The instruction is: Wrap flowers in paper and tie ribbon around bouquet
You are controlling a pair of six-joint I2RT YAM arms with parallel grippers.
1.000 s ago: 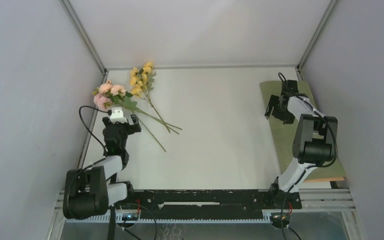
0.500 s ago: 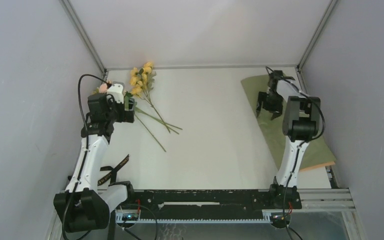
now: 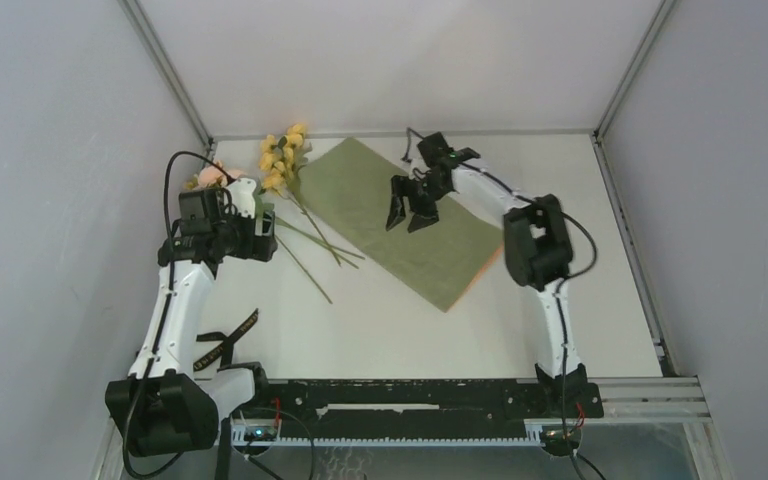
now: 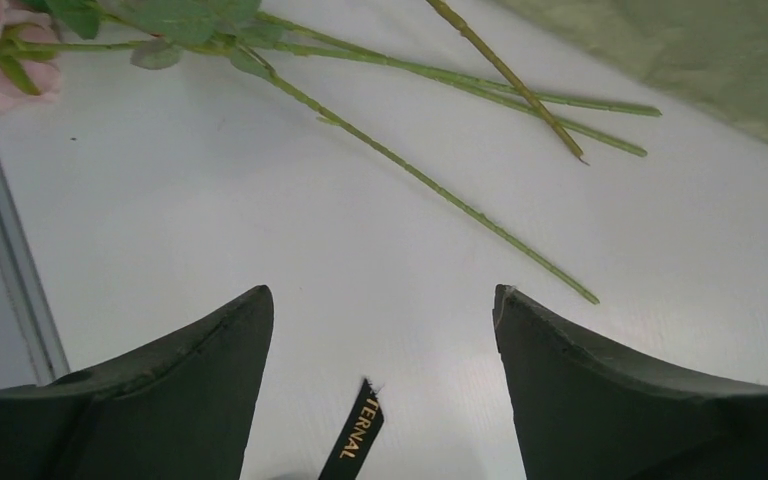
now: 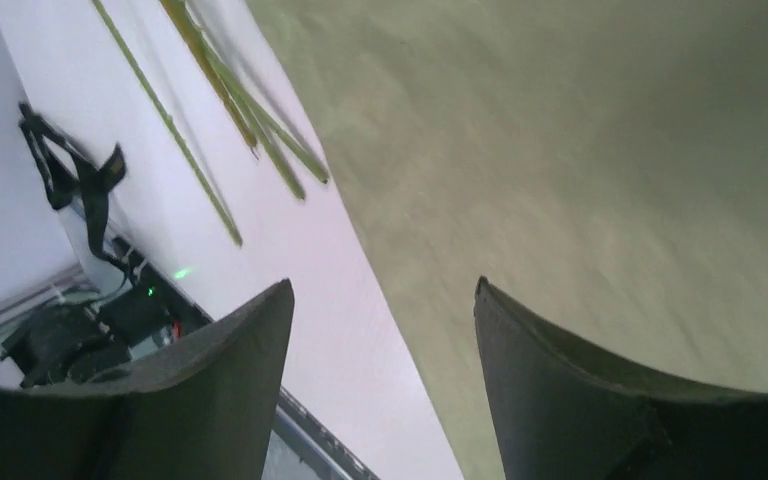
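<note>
The large olive-green paper sheet (image 3: 440, 260) lies flat at the centre, its edge just beside the stalks of the pink and yellow artificial flowers (image 3: 282, 160), probably so they can go onto it. The right gripper (image 3: 403, 224) stands over the sheet, its 2 fingers spread. The left gripper (image 4: 380, 292), likewise spread and empty, faces the stalks, and the narrow black ribbon (image 3: 225, 340) lies by its arm.

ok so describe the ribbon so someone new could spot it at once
On the white table, look to the near left corner, beside the left arm. A narrow strip, the ribbon, lies there in a loose curl. Unlike the green-stalked flowers further back, it is flat, black and printed with gold lettering.
</note>
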